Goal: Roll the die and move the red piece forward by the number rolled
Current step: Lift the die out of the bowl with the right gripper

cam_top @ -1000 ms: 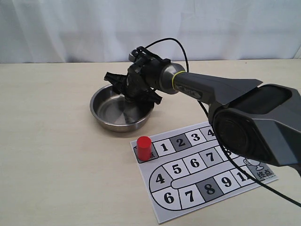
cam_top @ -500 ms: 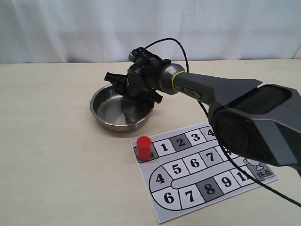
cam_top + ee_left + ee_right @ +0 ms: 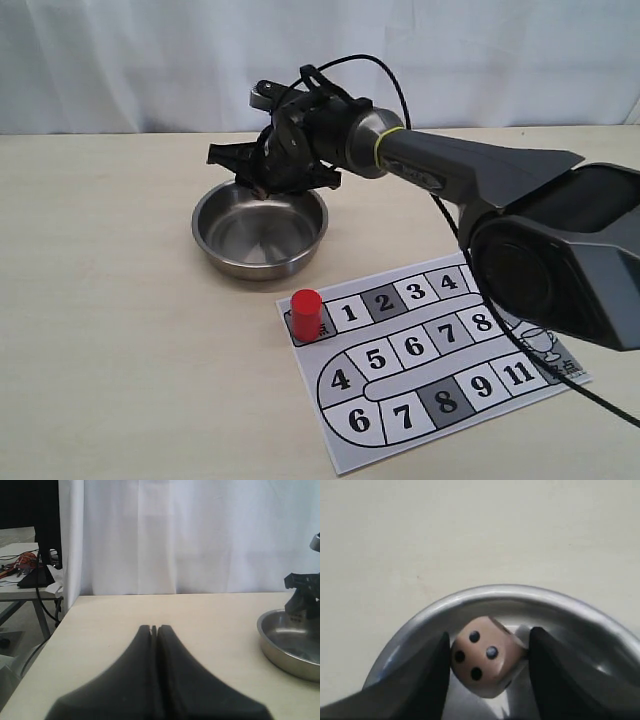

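Observation:
The die (image 3: 487, 655), a tan cube with dark dots, is tilted between my right gripper's (image 3: 489, 640) two dark fingers, which are shut on it. In the exterior view that gripper (image 3: 262, 185) hangs just over the far rim of the steel bowl (image 3: 215, 255), and the die itself is too small to make out there. On the start square of the printed board (image 3: 430, 370) the red piece (image 3: 306, 312) stands upright. My left gripper (image 3: 154, 627) is shut on nothing, high over bare table left of the bowl (image 3: 280, 645).
The paper board with numbered squares lies at the front right, near the table's front edge. A black cable loops from the right arm over the board. A white curtain closes the back. The table's left edge drops off by a side desk (image 3: 30, 575).
My right gripper has risen out of the bowl and shifted slightly left and back, with the die between its fingers. The red piece and the board have not moved.

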Controlling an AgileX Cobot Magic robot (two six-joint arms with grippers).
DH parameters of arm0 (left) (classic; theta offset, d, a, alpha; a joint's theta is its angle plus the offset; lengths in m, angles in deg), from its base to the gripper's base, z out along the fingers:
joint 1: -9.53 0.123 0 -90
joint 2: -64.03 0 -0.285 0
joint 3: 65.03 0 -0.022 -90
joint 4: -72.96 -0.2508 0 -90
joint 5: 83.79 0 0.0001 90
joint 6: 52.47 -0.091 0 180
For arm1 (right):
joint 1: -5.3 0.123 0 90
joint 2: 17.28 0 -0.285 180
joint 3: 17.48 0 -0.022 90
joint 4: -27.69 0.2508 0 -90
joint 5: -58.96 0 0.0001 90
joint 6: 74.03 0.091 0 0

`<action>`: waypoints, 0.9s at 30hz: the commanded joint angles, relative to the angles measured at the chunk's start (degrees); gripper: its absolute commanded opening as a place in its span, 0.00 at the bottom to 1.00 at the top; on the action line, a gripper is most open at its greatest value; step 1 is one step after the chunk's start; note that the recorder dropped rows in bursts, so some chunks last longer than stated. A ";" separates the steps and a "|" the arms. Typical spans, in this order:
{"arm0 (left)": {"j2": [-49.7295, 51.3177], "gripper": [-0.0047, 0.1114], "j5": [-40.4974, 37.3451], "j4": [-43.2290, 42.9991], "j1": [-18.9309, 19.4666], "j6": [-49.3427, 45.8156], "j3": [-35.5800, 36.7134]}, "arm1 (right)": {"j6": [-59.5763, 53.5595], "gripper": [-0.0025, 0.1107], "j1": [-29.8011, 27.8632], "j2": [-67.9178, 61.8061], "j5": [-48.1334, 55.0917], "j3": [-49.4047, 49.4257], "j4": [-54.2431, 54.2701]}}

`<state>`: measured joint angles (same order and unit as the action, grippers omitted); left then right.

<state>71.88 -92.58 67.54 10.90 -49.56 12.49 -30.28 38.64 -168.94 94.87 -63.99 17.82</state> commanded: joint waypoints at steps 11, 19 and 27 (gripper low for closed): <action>-0.06 0.04 0.68 0.07 -0.01 0.12 -0.30 | -20.40 0.06 0.10 5.35 7.89 -0.19 14.15; -0.06 0.04 0.68 0.07 -0.01 0.12 -0.30 | -26.80 0.06 0.10 9.84 20.47 -0.19 10.41; -0.06 0.04 0.57 0.07 -0.01 0.12 -0.30 | -29.64 0.06 0.10 13.50 25.64 3.45 6.39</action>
<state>71.88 -92.58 67.54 10.90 -49.56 12.49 -58.26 38.64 -157.53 119.59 -62.63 25.15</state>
